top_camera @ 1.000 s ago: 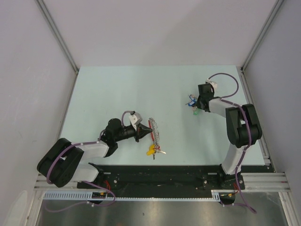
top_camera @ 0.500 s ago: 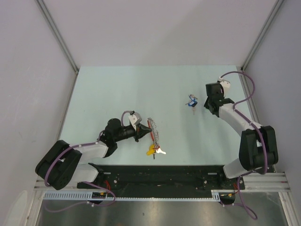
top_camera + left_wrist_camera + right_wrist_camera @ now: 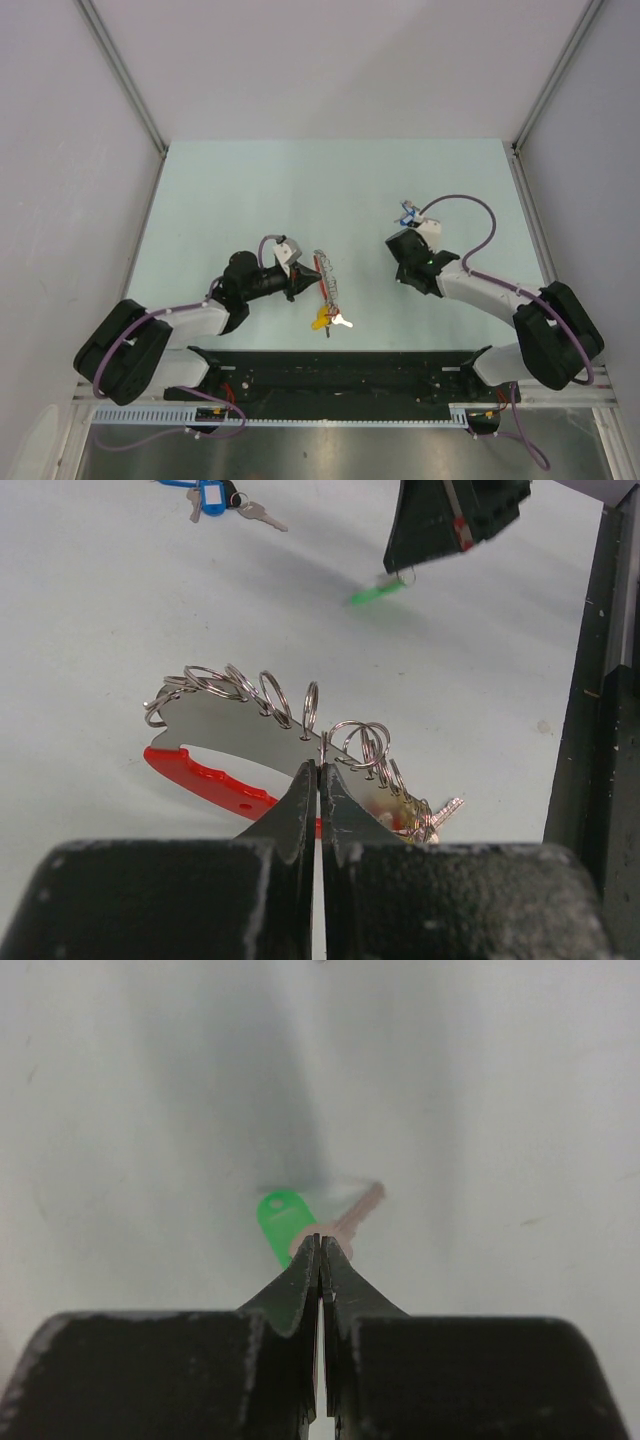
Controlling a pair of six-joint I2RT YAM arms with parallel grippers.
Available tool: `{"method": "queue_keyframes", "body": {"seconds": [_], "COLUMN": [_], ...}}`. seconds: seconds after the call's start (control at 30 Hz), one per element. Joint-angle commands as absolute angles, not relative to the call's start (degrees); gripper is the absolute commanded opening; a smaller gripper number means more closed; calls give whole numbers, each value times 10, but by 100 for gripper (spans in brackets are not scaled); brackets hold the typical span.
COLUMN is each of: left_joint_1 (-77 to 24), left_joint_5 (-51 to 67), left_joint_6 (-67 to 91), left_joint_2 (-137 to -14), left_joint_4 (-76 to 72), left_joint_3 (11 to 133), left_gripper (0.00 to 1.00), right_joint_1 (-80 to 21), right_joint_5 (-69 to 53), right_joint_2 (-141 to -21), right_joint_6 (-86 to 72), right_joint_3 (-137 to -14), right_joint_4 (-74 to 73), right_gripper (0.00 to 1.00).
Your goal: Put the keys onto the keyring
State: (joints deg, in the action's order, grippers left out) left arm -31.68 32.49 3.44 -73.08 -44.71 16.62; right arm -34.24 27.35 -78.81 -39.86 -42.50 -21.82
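The keyring point(image 3: 262, 702), a row of silvery rings on a metal strip with a curved red loop point(image 3: 205, 777), is held up above the table's near middle point(image 3: 328, 277). My left gripper point(image 3: 320, 768) is shut on one of its rings, jaws pressed together. My right gripper point(image 3: 320, 1242) is shut on the green-headed key point(image 3: 281, 1217), whose blade sticks out to the right. In the left wrist view that green key point(image 3: 377, 590) hangs below the right fingers point(image 3: 430, 535), above the table and beyond the rings. The blue-headed key point(image 3: 405, 213) lies on the table behind the right arm.
Yellow and red tags with a silver key point(image 3: 328, 320) trail from the keyring's near end. The black base rail point(image 3: 340, 365) runs along the near edge. Aluminium posts and grey walls enclose the pale green table point(image 3: 230, 190).
The right arm has swung from the far right beside the blue key toward the centre, carrying the green key nearer the keyring. The left arm and keyring have stayed put.
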Motion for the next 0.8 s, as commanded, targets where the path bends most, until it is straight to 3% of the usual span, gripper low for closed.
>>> {"method": "queue_keyframes", "body": {"seconds": [0.0, 0.2, 0.3, 0.43, 0.5, 0.6, 0.77], "left_joint_1": [-314, -314, -314, -314, -314, -315, -314], "left_joint_5": [314, 303, 301, 301, 301, 304, 306], "left_joint_6": [24, 16, 13, 12, 12, 13, 12], "left_joint_2": [-712, -700, -697, -701, -700, -697, -697], "left_joint_4": [-443, -429, -425, -425, -425, -425, -425], "left_joint_3": [185, 185, 185, 186, 186, 185, 186], "left_gripper": [0, 0, 0, 0, 1, 2, 2], "right_joint_1": [-419, -456, -455, -455, -454, -447, -417], "right_joint_5": [284, 241, 226, 210, 209, 194, 165], "right_joint_2": [-813, -861, -872, -875, -861, -833, -789], "right_joint_6": [-489, -497, -484, -469, -457, -438, -404], "right_joint_3": [-426, -427, -429, -432, -437, -437, -438], "right_joint_4": [-200, -158, -138, -130, -139, -152, -185], "right_gripper": [0, 0, 5, 15, 27, 37, 47]}}
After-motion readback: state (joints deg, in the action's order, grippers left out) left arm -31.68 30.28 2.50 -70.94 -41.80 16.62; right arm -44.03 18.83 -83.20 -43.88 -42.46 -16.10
